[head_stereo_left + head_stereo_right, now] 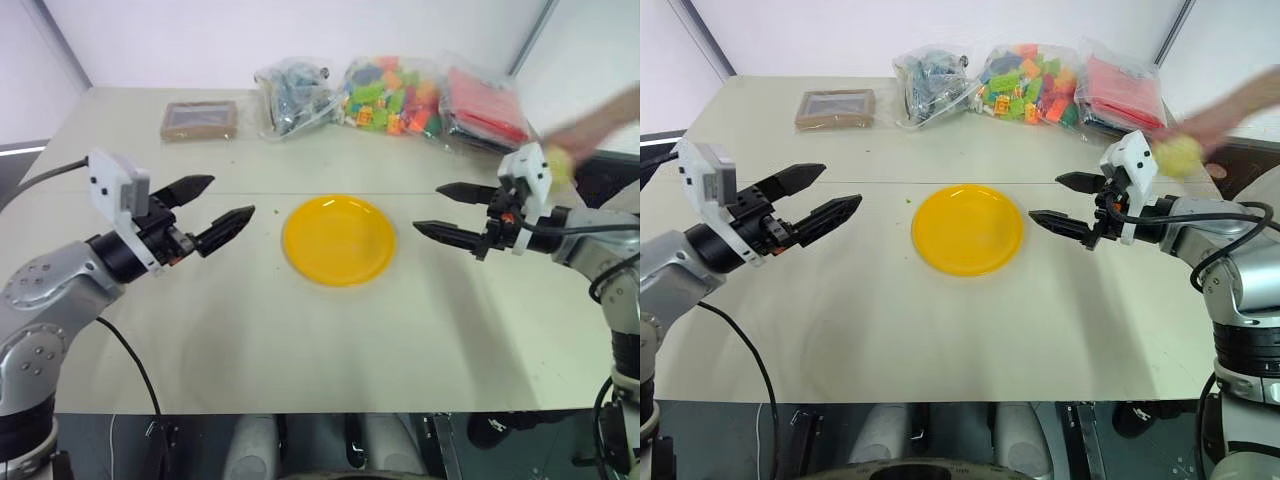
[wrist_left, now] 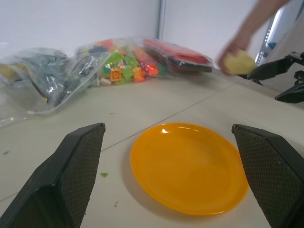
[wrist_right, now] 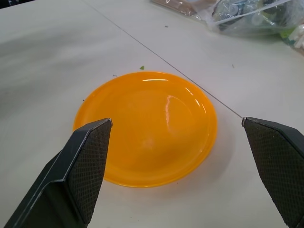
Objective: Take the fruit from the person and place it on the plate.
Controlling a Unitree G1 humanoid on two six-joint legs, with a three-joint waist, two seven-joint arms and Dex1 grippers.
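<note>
While the left end effector (image 1: 222, 209) hovers over the left side of the desk (image 1: 300, 340), its two black fingers stand wide apart with nothing between them, pointing toward the plate (image 1: 339, 240). At the desk's far edge lie a flat brown box (image 1: 199, 120), a clear bag of dark parts (image 1: 292, 95), a clear bag of coloured blocks (image 1: 390, 93) and a red packet (image 1: 486, 108). The plate sits at the middle of the desk, bare, between the two end effectors and apart from both. To its right the right end effector (image 1: 1055, 200) also hangs above the desk with its fingers spread wide and nothing gripped, aimed back toward the plate. Farther right, behind that end effector's white housing, the hand (image 1: 1230, 115) reaches in from the right edge, blurred, holding the fruit (image 1: 1177, 155) in the air above the desk's right side, clear of the black fingers and well away from the plate.
</note>
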